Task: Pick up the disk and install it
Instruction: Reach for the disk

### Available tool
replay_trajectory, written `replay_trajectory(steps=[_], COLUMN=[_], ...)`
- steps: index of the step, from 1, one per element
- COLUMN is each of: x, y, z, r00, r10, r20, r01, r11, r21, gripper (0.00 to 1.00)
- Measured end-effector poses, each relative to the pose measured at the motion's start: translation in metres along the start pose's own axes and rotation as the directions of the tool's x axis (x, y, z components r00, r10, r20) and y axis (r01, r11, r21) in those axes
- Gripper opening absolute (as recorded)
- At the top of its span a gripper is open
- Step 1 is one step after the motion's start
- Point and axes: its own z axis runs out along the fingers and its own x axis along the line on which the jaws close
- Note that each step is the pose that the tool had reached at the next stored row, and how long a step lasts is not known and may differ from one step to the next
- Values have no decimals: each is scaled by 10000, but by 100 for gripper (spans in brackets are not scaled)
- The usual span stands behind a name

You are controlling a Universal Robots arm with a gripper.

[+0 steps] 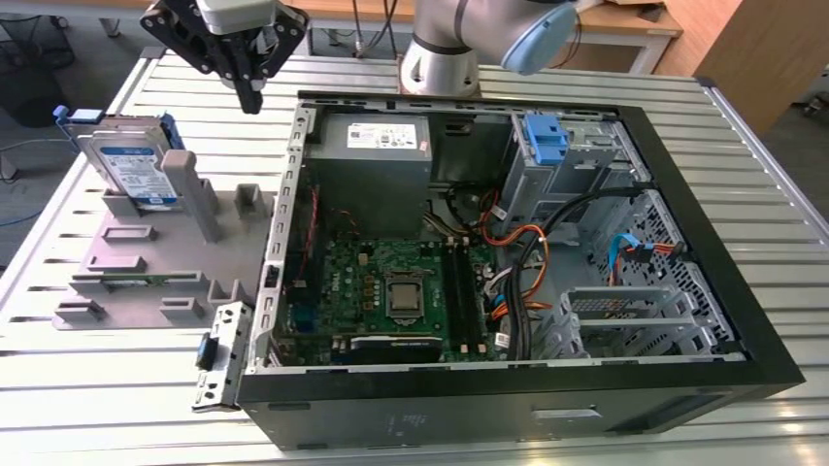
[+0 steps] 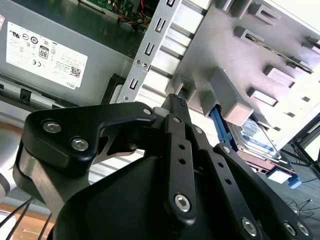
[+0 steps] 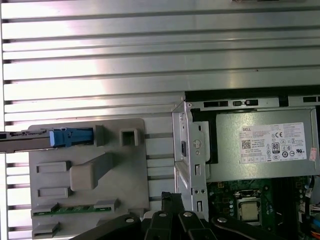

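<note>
Disk upright in grey holder; silver, blue-white label, blue frame.

The silver, blue-framed disk stands on edge in the grey holder.

A slatted metal table was seen in the exterior view, its long aluminium strips run side by side, and its bare strips were shown in the first wrist view as well. Two large things were set directly on it. An open computer case was laid on its side toward the exterior view's right, with its black rim turned upward. A flat grey holder plate was laid just beside the case, toward the exterior view's left. In both wrist views the plate and the case's metal frame were seen near each other, with table strips left bare between them.
</note>
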Motion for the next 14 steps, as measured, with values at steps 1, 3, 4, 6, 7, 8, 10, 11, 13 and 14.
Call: replay_trajectory(steps=[1,3,4,6,7,8,10,11,13,14], x=[1,1,1,1,2,2,2,4,21,36], y=[0,0,0,0,0,0,0,0,0,0], z=[0,0,0,0,0,0,0,0,0,1], r00=[10000,10000,10000,10000,10000,10000,10000,10000,10000,10000], r10=[0,0,0,0,0,0,0,0,2,0], r20=[0,0,0,0,0,0,0,1,-1,0], r01=[0,0,0,0,0,0,0,0,-2,0], r11=[10000,10000,10000,10000,10000,10000,10000,10000,10000,10000], r21=[0,0,0,0,0,0,0,0,1,0], gripper=[11,11,11,11,11,11,11,11,11,11])
